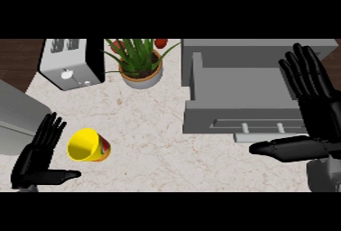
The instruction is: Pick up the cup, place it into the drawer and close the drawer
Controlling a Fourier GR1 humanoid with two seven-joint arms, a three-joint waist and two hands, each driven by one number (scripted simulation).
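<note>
A yellow cup [87, 145] with a red pattern stands upright on the speckled counter at the lower left, its mouth facing up. My left hand [39, 158] stands open just left of the cup, fingers straight, thumb out below it, not touching. The grey drawer [240, 85] is pulled open at the right, its inside bare, its front panel and handle [263, 127] facing me. My right hand [318, 113] is open over the drawer's right edge, fingers pointing up, thumb stretched left near the handle.
A white toaster [69, 63] stands at the back left. A potted plant [140, 63] with green leaves and red flowers sits beside it. A grey appliance edge [16, 117] shows at the far left. Dark wood floor [16, 58] lies beyond the counter.
</note>
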